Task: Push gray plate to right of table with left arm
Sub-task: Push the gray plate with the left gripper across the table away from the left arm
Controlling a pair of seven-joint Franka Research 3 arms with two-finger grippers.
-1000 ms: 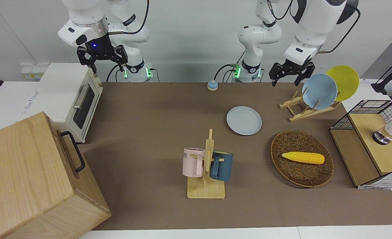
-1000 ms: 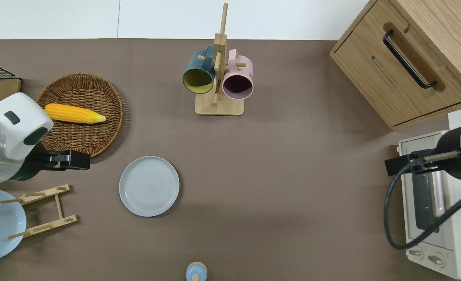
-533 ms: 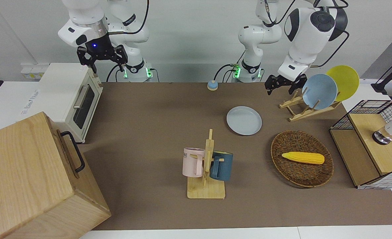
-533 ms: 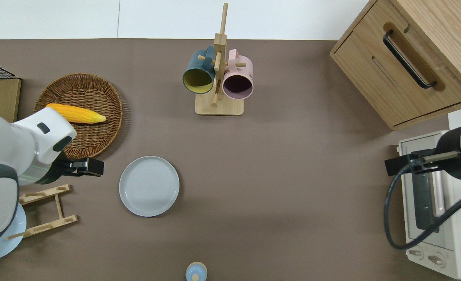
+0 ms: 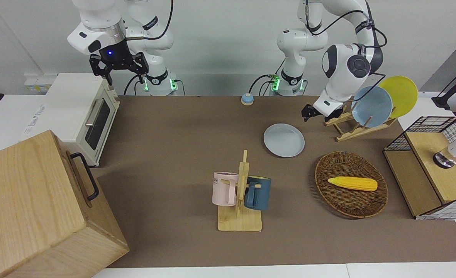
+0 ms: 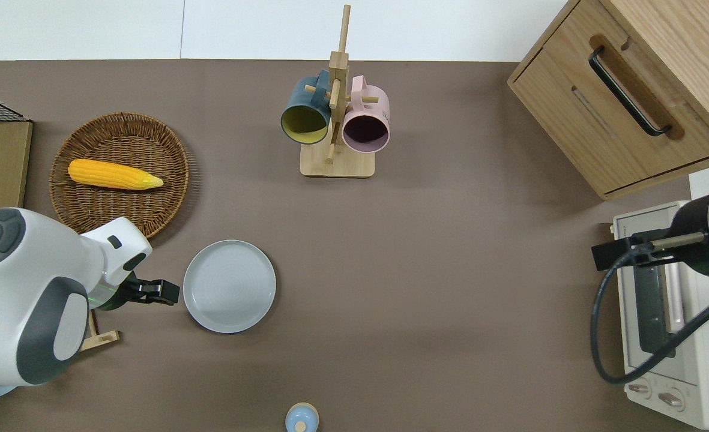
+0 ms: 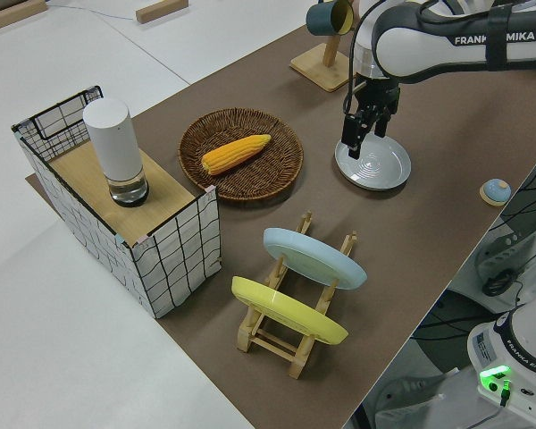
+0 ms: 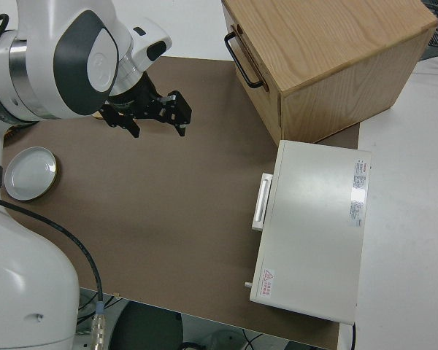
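Observation:
The gray plate (image 5: 284, 140) lies flat on the brown mat of the table (image 5: 173, 131), nearer to the robots than the mug rack. It also shows in the overhead view (image 6: 229, 286) and the left side view (image 7: 373, 164). My left gripper (image 6: 171, 292) is open and empty. It hangs well above the mat near the plate's rim, on the side toward the left arm's end of the table (image 7: 357, 143). A gap shows between them. My right gripper (image 5: 119, 71) is open and parked.
A wooden dish rack (image 5: 347, 129) with a bluer plate (image 5: 371, 106) and a yellow plate (image 5: 401, 94) stands close to the left arm. A wicker basket (image 5: 347, 206) holds a corn cob (image 5: 352, 183). There are also a mug rack (image 5: 240, 216), a wooden cabinet (image 5: 38, 208), a toaster oven (image 5: 77, 112) and a small bell (image 5: 247, 99).
My left arm has swung from above the dish rack down toward the gray plate. The plate has not moved. The right arm has not moved.

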